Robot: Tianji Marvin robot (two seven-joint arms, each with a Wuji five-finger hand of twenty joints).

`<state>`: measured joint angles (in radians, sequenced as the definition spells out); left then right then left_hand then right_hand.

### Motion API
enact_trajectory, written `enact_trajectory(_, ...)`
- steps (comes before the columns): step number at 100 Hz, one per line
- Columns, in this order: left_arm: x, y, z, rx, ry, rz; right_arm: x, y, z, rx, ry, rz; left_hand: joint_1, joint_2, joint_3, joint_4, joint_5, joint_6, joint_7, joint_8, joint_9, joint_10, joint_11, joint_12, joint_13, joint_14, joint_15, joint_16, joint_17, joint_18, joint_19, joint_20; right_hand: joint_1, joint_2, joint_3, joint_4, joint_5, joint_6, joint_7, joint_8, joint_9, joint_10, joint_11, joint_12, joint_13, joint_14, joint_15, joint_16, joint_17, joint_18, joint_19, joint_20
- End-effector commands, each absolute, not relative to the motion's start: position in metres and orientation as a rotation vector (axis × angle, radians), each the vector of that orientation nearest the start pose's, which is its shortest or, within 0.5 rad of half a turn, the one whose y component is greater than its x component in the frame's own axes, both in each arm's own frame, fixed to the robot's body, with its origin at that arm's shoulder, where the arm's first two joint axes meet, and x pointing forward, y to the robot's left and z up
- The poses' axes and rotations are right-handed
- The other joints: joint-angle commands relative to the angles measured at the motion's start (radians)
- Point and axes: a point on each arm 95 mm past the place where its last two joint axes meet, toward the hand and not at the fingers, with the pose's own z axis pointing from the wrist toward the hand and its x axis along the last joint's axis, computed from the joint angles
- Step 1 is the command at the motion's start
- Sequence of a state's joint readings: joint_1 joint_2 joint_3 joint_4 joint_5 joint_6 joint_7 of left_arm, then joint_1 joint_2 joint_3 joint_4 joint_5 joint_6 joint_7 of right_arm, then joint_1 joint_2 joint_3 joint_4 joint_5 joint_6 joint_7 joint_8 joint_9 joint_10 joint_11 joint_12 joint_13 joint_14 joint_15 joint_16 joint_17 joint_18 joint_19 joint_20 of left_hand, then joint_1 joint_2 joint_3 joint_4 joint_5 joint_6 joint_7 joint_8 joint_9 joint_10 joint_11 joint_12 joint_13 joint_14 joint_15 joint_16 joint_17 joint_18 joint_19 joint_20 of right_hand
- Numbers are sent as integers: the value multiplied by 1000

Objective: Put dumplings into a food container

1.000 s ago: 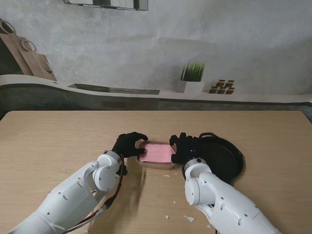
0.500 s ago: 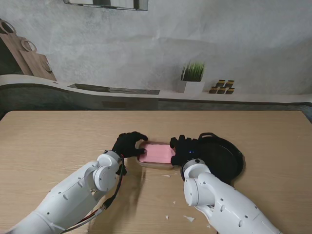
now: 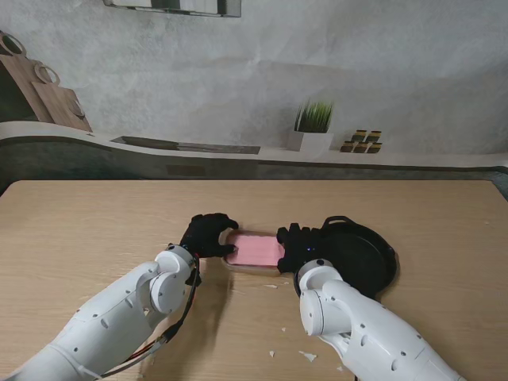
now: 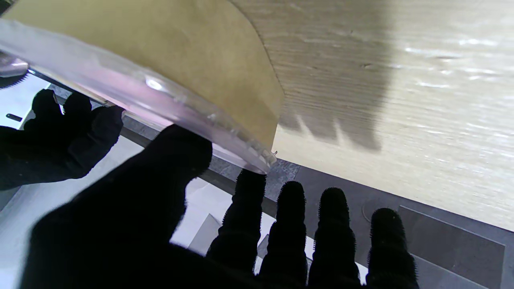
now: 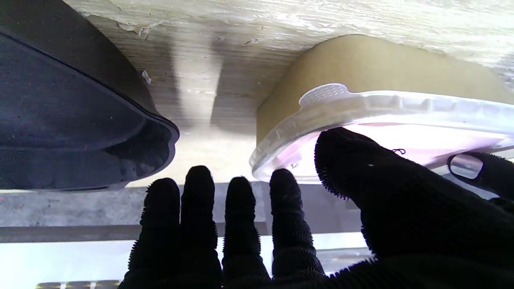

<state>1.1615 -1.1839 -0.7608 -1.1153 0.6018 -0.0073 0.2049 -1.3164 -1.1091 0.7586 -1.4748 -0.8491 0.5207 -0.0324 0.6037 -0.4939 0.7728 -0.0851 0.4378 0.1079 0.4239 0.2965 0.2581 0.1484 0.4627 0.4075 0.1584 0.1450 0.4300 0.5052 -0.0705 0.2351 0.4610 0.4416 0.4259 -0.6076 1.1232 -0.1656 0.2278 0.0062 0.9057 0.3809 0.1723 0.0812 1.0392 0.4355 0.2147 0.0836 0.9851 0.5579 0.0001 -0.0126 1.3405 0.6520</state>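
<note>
A kraft-brown food container (image 3: 255, 251) with a clear lid showing pink beneath sits at mid-table between my hands. My left hand (image 3: 208, 235) lies over its left end; the thumb (image 4: 176, 152) rests on the lid rim (image 4: 120, 86) and the four fingers (image 4: 291, 224) reach straight past the corner. My right hand (image 3: 299, 240) covers the right end, thumb (image 5: 345, 160) on the lid (image 5: 401, 108), the fingers (image 5: 237, 216) stretched out in the gap beside the pan. Neither hand grips the box. No dumplings can be made out.
A black round pan (image 3: 373, 274) with a handle loop stands right of the container, its rim (image 5: 160, 120) close to my right fingers. Small white crumbs (image 3: 305, 356) lie on the wood nearer to me. A shelf with a plant (image 3: 314, 119) runs behind the table.
Both hands have stayed on the container's ends. The left hand has edged slightly left and opened a little; the container has barely shifted.
</note>
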Motion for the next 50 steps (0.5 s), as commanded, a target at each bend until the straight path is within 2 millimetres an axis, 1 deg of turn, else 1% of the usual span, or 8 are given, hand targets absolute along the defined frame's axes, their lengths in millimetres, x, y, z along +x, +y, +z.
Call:
enact_trajectory(1,456,-60,-399,-1450,1558,-1572,401,74,-384,1438,1532,1125,27,-98,-42,-7,-27,-9,-17,-15,-44,-29,-17,-8,-48,-13,-22,1,-20,16,-48,58,-16,-97,-66,5,17,92,-12,-28,-22,7,-26,-9,-35,0,-6,-7,-25,-30,-18,17)
enact_trajectory(10,456,-58,-396,-1437,1554,-1579,401,74,-385,1442,1531,1119,4,-77,-59,-9,-45,-21,-28,-20,-51,-28,-21,-9,-56,-9,-26,2,-26,28,-57,74,-21,-96,-70,3,9,93,-15,-35,-21,8,-33,-11,-38,-2,-6,-7,-26,-31,-22,17)
enact_trajectory(13,456,-57,-395,-1431,1547,-1585,401,74,-385,1440,1529,1120,-1,-62,-85,-6,-53,-27,-38,-26,-52,-27,-23,-9,-57,-8,-27,5,-27,28,-60,101,-22,-96,-71,3,5,91,-14,-37,-20,8,-34,-12,-38,-2,-5,-7,-25,-31,-23,17)
enact_trajectory(20,456,-55,-392,-1428,1525,-1603,401,74,-384,1440,1524,1123,-13,-49,-100,-6,-63,-40,-44,-29,-52,-27,-25,-9,-62,-6,-30,6,-29,28,-65,113,-27,-94,-76,2,3,88,-11,-39,-20,8,-36,-12,-39,-1,-4,-6,-25,-31,-23,17)
enact_trajectory(27,456,-52,-388,-1420,1519,-1607,402,74,-384,1434,1523,1125,-16,-48,-111,-5,-45,-27,-42,-30,-53,-26,-27,-10,-64,-6,-32,8,-31,28,-72,120,-29,-93,-80,1,2,87,-8,-40,-20,8,-37,-12,-38,-2,-3,-6,-25,-31,-23,18)
enact_trajectory(29,456,-51,-388,-1415,1520,-1606,402,74,-384,1432,1523,1125,-12,-47,-121,-2,-39,-26,-50,-35,-52,-26,-29,-10,-64,-6,-35,11,-29,28,-83,140,-29,-93,-80,1,2,87,-7,-41,-20,8,-37,-12,-37,-3,-2,-6,-25,-31,-23,18)
enact_trajectory(45,455,-44,-386,-1409,1539,-1593,402,74,-384,1435,1518,1126,-10,-67,-124,-2,2,-51,-26,-25,-55,-27,-39,-14,-66,-3,-44,10,-34,31,-103,153,-32,-88,-84,1,1,85,-2,-45,-19,8,-38,-12,-40,-1,-2,-6,-29,-34,-27,18)
enact_trajectory(50,454,-43,-387,-1410,1556,-1582,402,74,-384,1436,1517,1127,-13,-72,-123,-4,2,-56,-10,-15,-54,-29,-54,-20,-67,-4,-53,7,-33,32,-119,163,-32,-87,-85,1,2,85,0,-45,-19,8,-38,-12,-40,-1,-2,-6,-29,-34,-27,19)
